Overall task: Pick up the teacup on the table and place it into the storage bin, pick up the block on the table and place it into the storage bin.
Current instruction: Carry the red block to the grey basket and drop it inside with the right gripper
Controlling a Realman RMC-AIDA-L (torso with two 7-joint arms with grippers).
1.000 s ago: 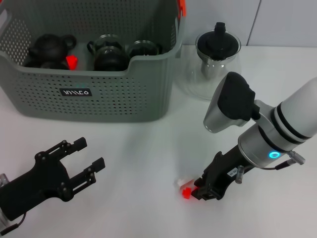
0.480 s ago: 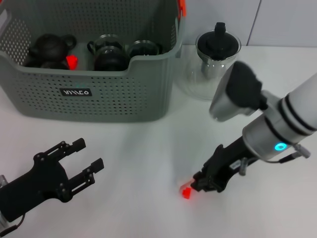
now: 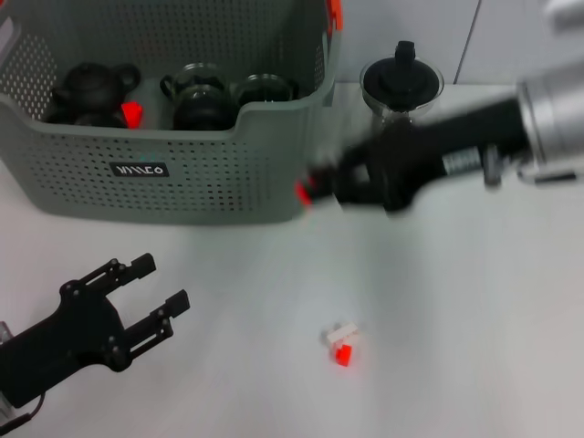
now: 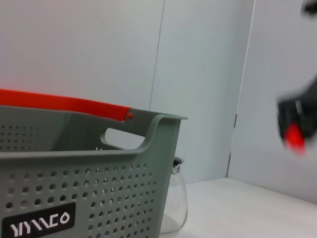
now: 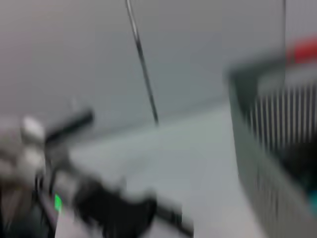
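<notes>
— Two arms show; how does each sit?
— The right gripper (image 3: 315, 190) reaches across above the table (image 3: 456, 301), blurred, clamped on a red block (image 3: 304, 192) beside the storage bin (image 3: 182, 173).
— And the other?
— The left gripper (image 3: 155, 297) rests low on the near side, fingers spread, nothing between them. A red-and-white piece (image 3: 340, 344) lies on the table.

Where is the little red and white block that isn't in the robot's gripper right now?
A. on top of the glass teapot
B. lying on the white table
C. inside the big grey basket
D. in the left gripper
B: the red and white block lies on the bare table, in front of the storage bin and apart from both grippers.
</notes>
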